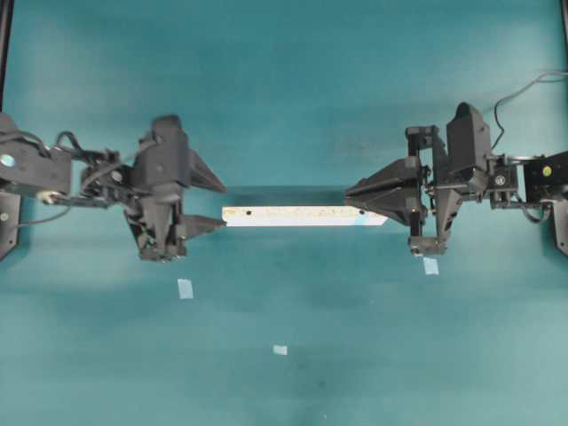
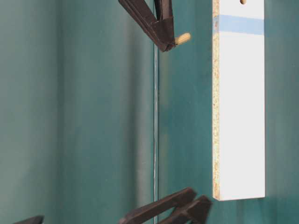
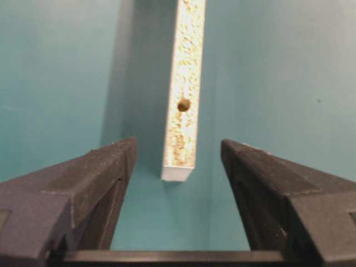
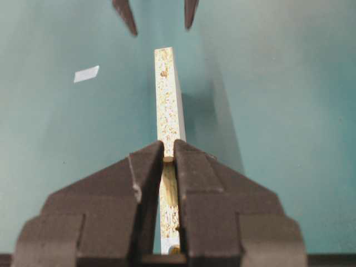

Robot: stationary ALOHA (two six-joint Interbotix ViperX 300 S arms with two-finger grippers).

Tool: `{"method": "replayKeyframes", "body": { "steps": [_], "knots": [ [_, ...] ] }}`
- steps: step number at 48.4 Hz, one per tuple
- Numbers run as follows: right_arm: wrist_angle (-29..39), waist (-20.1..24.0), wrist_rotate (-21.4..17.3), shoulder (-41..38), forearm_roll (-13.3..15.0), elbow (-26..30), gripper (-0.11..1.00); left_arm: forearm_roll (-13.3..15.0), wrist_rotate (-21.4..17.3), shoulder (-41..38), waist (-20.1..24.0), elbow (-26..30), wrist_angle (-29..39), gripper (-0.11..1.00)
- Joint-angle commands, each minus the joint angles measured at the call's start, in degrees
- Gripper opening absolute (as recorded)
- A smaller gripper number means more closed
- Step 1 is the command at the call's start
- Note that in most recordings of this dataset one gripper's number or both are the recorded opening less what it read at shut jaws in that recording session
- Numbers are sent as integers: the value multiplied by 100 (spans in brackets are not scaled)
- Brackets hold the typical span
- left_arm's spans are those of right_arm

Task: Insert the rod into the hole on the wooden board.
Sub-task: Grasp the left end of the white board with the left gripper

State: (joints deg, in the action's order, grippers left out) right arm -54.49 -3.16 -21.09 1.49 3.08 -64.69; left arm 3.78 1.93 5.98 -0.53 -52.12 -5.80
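1. Wooden board (image 1: 297,216): long narrow strip, speckled particle-board edge up, white face, light blue band near the hole (image 1: 362,213) at the 3 o'clock end.
2. Rod (image 4: 168,159): short cream dowel, pinched in right gripper (image 1: 352,192) above the board.
3. Left gripper (image 3: 177,161): spread wide, empty, at the 9 o'clock end.
4. No legible writing.

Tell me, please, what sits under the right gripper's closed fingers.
The right gripper is shut on the rod, whose tip pokes out. Below it stands the wooden board on its edge. The fingers cover the board's near end, but the marked hole can be seen from overhead.
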Motion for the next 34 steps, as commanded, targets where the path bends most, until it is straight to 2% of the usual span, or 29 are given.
{"method": "replayKeyframes", "body": {
  "steps": [1, 20, 34],
  "knots": [
    [-18, 18, 0, 53, -18, 79, 9, -9, 26, -114, -70, 202, -26, 82],
    [-9, 18, -9, 62, -18, 70, 9, -18, 0, -791, -70, 483, -141, 84],
    [-9, 18, -9, 53, -18, 70, 9, -18, -26, -1072, 141, 659, -229, 84]
  ]
}}
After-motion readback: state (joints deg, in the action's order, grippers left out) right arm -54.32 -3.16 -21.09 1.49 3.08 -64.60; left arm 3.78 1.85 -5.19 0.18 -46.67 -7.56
